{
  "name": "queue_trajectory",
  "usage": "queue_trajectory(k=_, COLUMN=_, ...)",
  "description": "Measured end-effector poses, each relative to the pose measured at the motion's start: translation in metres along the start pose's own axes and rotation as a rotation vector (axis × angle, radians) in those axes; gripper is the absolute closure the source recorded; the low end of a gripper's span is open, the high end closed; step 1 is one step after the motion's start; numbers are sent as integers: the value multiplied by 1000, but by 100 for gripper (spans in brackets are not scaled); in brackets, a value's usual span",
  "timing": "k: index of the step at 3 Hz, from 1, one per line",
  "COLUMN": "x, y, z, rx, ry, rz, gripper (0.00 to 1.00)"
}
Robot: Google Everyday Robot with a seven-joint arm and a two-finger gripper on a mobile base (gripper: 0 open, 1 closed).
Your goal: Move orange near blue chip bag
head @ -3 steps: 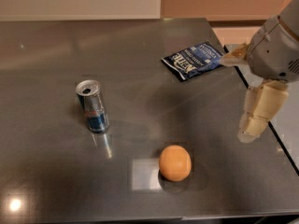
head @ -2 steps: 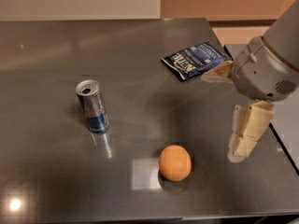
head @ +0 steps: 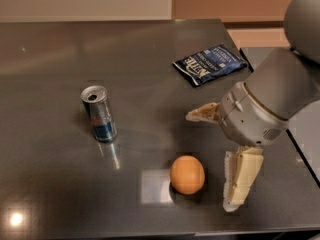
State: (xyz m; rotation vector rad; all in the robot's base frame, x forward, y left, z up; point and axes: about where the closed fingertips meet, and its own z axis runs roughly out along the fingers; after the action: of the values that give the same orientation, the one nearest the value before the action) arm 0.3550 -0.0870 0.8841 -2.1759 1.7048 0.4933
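Observation:
The orange [head: 187,174] lies on the dark table [head: 60,54] near its front edge. The blue chip bag [head: 210,64] lies flat at the back right, far from the orange. My gripper [head: 210,161] hangs just right of the orange, low over the table. It is open and empty. One cream finger [head: 241,178] points down right beside the orange. The other finger [head: 202,114] points left, above and behind the orange.
A silver-and-blue drink can [head: 99,113] stands upright to the left of the orange. The table's right edge [head: 300,154] runs close behind my arm. A pale reflection patch [head: 154,186] shows left of the orange.
My gripper has moved left and toward the front, from beside the chip bag to right next to the orange. The orange, bag and can have not moved.

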Motion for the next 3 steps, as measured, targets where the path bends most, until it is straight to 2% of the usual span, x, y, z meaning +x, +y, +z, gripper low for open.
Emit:
queue_trajectory(k=2, x=-5, y=-1, z=40, rx=-51, ry=-13, rz=-40, gripper=0)
queue_trajectory(k=3, x=-7, y=0, z=49, rx=-65, ry=-17, rz=-46, gripper=18)
